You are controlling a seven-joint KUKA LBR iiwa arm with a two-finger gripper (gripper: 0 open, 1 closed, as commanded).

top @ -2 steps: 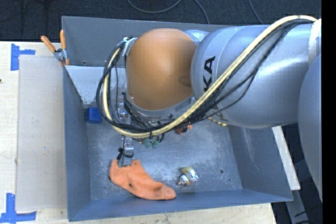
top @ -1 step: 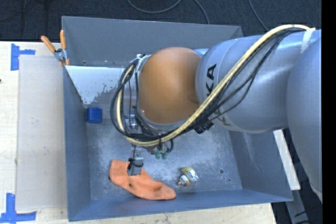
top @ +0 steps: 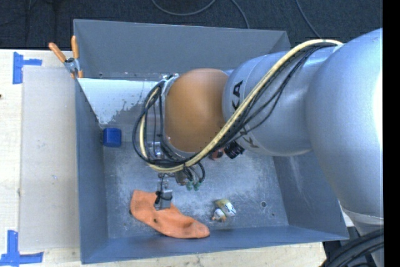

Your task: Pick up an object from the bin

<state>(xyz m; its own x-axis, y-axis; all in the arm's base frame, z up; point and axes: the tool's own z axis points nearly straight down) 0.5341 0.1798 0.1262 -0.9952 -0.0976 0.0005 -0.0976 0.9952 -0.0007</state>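
Gripper (top: pixel 164 196) is down near the floor on my screen, in the front-left part of the bin (top: pixel 187 47). Its dark tip is at the upper edge of a flat, floppy orange piece (top: pixel 172 223). That orange piece lies on the floor close to the near wall. It is long and curved, wider at its left end and tapering to the right. The tip overlaps the wider left end from above. I cannot tell whether it presses on the piece or only hangs just over it. I also cannot tell whether the claw is apart or together, because from this angle it reads as one narrow dark shape.

Above the gripper the wrist carries a rounded orange cover (top: pixel 194 109). Black and yellow cables (top: pixel 147 128) loop round the cover's left side and down under it. The grey arm (top: pixel 300 103) comes in from the right and covers much of the bin's right half.

Two other things lie on the floor. A small blue block (top: pixel 112 137) sits by the left wall, well apart from the gripper and farther back. A small crumpled thing (top: pixel 222 210), whitish with some yellow, lies to the right of the orange piece's thin end, near it but not touching. The floor around them is speckled with pale marks.
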